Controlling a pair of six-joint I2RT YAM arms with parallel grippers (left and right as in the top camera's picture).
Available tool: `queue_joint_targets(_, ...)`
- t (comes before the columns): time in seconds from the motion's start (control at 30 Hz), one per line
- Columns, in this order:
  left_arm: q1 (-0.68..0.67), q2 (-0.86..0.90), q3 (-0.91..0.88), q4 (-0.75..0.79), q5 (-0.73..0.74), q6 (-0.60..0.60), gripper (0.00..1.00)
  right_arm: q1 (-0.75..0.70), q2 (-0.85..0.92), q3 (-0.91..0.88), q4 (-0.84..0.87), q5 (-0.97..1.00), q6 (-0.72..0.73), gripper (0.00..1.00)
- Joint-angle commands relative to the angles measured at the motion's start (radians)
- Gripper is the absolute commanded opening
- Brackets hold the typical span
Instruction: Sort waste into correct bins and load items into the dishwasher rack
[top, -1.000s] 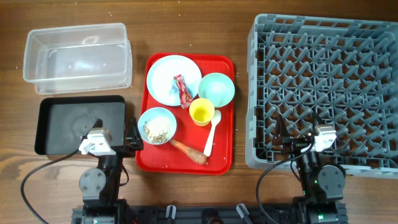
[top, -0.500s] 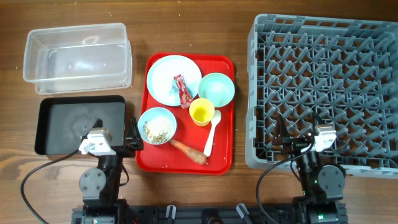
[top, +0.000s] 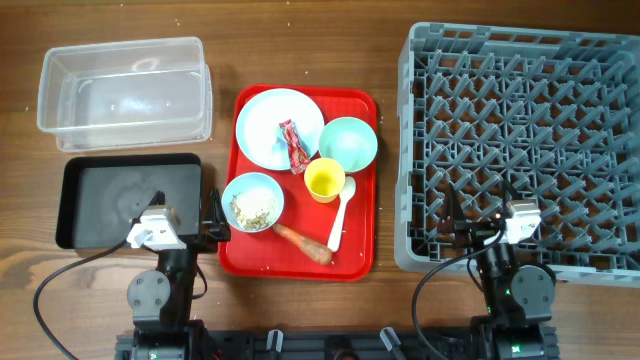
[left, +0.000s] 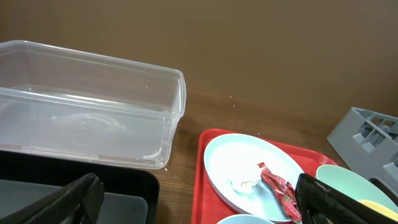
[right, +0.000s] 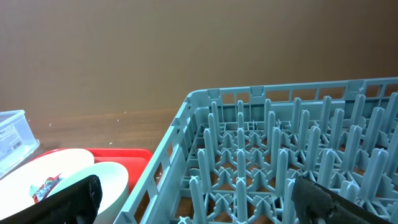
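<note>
A red tray (top: 364, 256) holds a white plate (top: 268, 125) with a red candy wrapper (top: 295, 146) and a white tissue bit (left: 242, 185), a mint-green bowl (top: 348, 142), a yellow cup (top: 324, 179), a white spoon (top: 340, 213), a light-blue bowl (top: 252, 201) of rice-like crumbs and a carrot piece (top: 303, 243). The clear tub (top: 124, 92) and black tray (top: 125, 198) lie to the left, the grey rack (top: 525, 140) to the right. My left gripper (top: 212, 217) is open and empty at the red tray's left edge. My right gripper (top: 468, 222) is open and empty over the rack's front edge.
Bare wooden table lies between the red tray and the rack and along the front edge. Both arm bases stand at the front edge of the table. Black cables trail from them.
</note>
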Motion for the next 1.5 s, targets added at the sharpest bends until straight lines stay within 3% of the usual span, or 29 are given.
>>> queue_joint_targets(0.0,-0.005,-0.011,-0.003,-0.008,-0.009,0.008,1.00,-0.005,0.000,-0.001,0.005,-0.011,-0.001,1.00)
queue_joint_targets(0.6,-0.005,-0.006,0.003,-0.005,0.024,-0.022,1.00,-0.005,0.015,0.002,0.000,-0.023,0.082,1.00)
queue_joint_targets(0.83,-0.005,0.126,0.129,-0.081,0.024,-0.021,1.00,-0.005,0.140,0.097,-0.074,-0.023,0.053,1.00)
queue_joint_targets(1.13,-0.006,0.582,0.475,-0.269,0.079,-0.022,1.00,-0.005,0.497,0.413,-0.251,-0.031,0.044,1.00)
queue_joint_targets(1.33,-0.006,0.947,0.880,-0.575,0.090,-0.018,1.00,-0.005,0.745,0.666,-0.498,-0.111,0.019,1.00)
queue_joint_targets(1.47,-0.006,1.196,1.174,-0.913,0.175,-0.018,1.00,-0.005,0.887,0.835,-0.683,-0.110,0.019,1.00)
